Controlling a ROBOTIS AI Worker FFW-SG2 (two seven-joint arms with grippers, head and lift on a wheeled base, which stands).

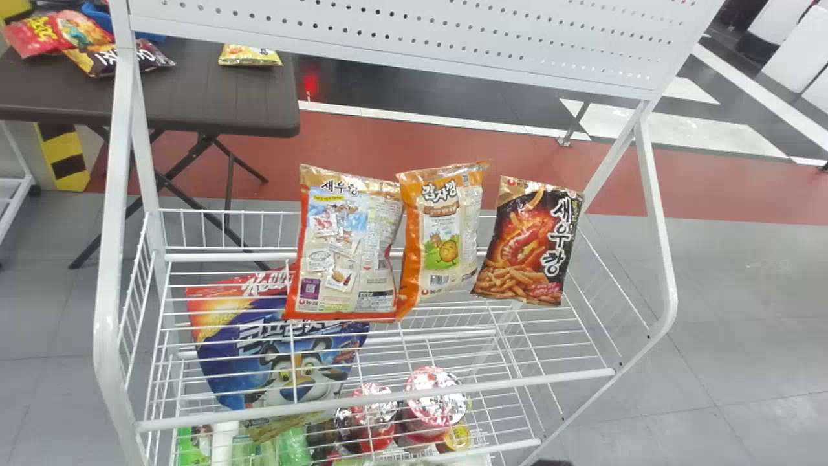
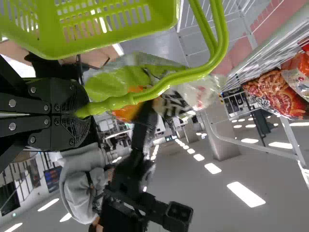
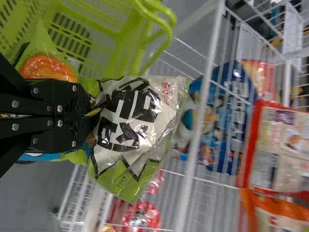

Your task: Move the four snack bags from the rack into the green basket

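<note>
In the head view, three snack bags (image 1: pixel 442 239) stand in a row on the white rack (image 1: pixel 375 402), and one blue bag (image 1: pixel 278 362) lies below its upper wires. At least three more bags (image 1: pixel 249 55) lie on the table (image 1: pixel 213 97).

In the left wrist view, the left pincer (image 2: pixel 83 113) grips the one green basket (image 2: pixel 104 47) by its handle.

In the right wrist view, the right pincer (image 3: pixel 92 115) pinches one green-and-white snack bag (image 3: pixel 137 123), which juts past the fingertips, near the basket.

lime-green basket (image 2: pixel 50 36), white rack (image 1: pixel 108 272), orange-and-cream bag (image 1: pixel 443 226), green-and-white bag (image 3: pixel 133 128), black-and-yellow striped post (image 1: pixel 63 155), brick-red floor band (image 1: pixel 388 145)
</note>
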